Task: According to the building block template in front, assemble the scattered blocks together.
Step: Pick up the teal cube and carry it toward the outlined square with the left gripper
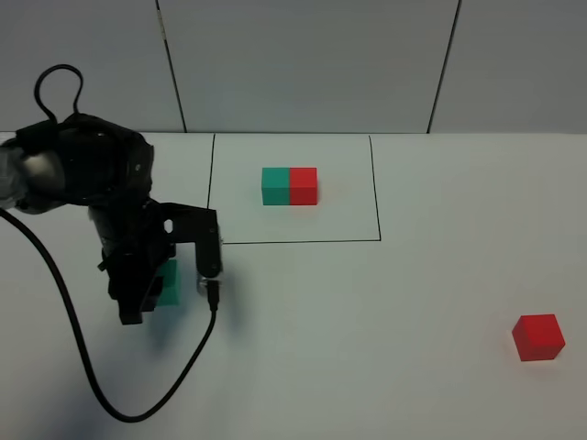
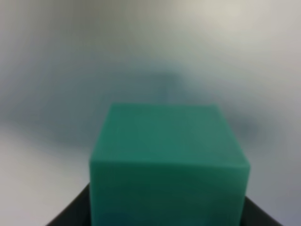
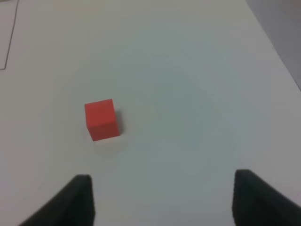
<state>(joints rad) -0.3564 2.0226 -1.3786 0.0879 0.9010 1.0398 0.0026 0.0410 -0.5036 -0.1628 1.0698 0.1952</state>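
The building block template (image 1: 289, 185), a green cube joined to a red cube with green on the left, lies at the back inside a thin black rectangle. My left gripper (image 1: 154, 291) is shut on the green scattered block (image 1: 169, 282), left of the rectangle's front corner. That block (image 2: 168, 160) fills the left wrist view, with dark fingers (image 2: 70, 213) at its lower corners. The red scattered block (image 1: 538, 336) sits alone at the front right. In the right wrist view my right gripper (image 3: 164, 200) hangs open, apart from the red block (image 3: 101, 119). The exterior high view does not show the right arm.
The white table (image 1: 367, 348) stretches between the two loose blocks. A black cable (image 1: 119, 408) from the left arm loops over the table's front left. The grey wall (image 1: 312, 64) stands behind the table.
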